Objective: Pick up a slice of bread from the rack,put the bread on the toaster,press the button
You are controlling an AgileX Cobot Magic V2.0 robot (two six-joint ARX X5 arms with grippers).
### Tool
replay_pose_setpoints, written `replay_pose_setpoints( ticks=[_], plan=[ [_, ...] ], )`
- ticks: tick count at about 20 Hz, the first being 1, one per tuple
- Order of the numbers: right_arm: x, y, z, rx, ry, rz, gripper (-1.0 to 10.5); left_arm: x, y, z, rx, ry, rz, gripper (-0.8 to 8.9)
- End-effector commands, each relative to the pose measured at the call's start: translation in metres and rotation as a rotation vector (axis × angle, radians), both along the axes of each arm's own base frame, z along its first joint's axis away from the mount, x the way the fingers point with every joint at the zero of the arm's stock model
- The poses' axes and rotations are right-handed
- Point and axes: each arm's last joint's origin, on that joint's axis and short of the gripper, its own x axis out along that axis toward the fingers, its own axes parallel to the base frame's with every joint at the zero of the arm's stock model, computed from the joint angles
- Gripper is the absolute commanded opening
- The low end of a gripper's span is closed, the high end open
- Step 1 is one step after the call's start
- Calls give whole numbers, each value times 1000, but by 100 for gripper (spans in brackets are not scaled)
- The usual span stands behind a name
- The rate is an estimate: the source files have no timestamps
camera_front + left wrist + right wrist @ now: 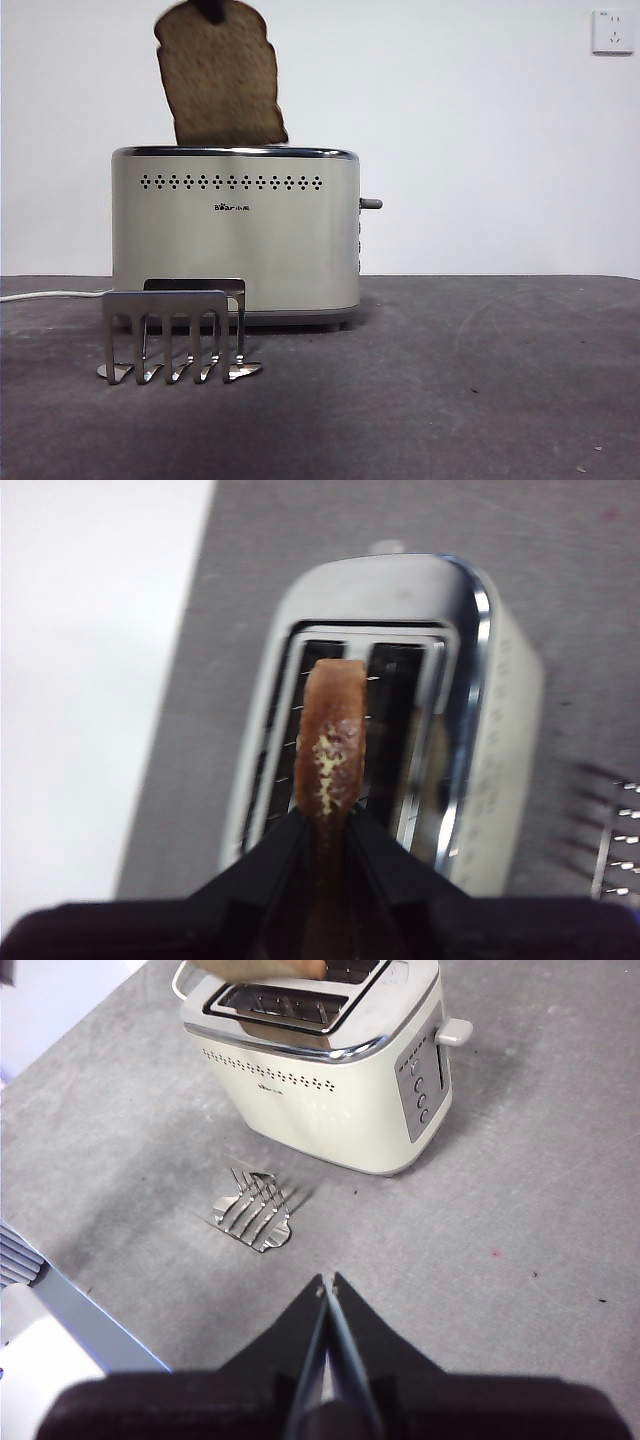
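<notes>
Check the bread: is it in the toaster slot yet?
Not yet. The slice of bread hangs above the toaster, most of it clear of the rim, gripped at the crust by the left gripper.

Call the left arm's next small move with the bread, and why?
Probably straight down, then release. The left gripper is shut on the slice of bread, which hangs tilted, its lower edge at the toaster rim, over a slot. The rack is empty and the lever looks unpressed.

A: Front camera position?
B: Low, level with the worktop (480, 380), close to the toaster (235, 235).
A: Wrist cameras?
B: Both look down; left near, right farther. All views share the toaster.
</notes>
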Motion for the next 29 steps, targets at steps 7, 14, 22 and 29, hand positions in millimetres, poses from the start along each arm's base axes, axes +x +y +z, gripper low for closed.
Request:
replay_pose_setpoints(
  ticks=[7,14,22,29],
  plan=[
    [9,1,-3,-14,16,15,-12,-2,1,-5,11,57,-35,-10],
    [10,3,-4,-13,19,29,-12,18,-6,-25,38,97,-86,-10],
    [10,3,-4,-14,19,29,-12,65,-16,-64,33,113,-46,-8],
    [20,4,-5,-14,13,28,-12,71,-17,-66,-48,131,44,350]
  ],
)
